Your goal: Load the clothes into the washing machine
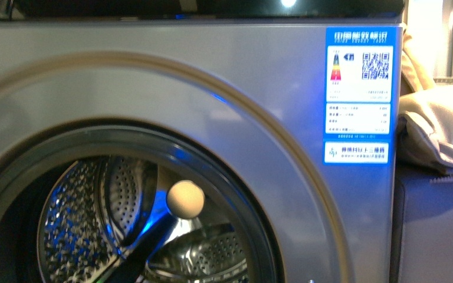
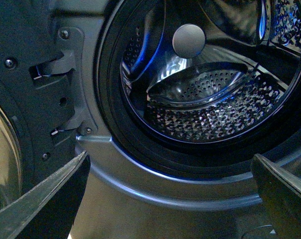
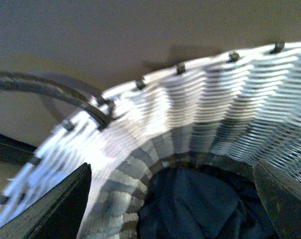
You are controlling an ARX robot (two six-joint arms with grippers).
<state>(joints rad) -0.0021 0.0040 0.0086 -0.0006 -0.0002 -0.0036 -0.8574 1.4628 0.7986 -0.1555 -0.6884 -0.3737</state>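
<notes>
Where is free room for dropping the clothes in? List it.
Washing machine doorway, inside the dark rubber ring, is open. The drum floor below the pale ball is bare. Crowded: the basket bottom, filled by the clothes.

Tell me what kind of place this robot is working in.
Probably a home laundry corner: a front-loading washing machine with its porthole open, a white woven basket holding dark clothes, and beige cloth piled beside it.

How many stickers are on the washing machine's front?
2. A large blue-white label at the washing machine's upper right; a small blue sticker directly below it. Others may be hidden.
</notes>
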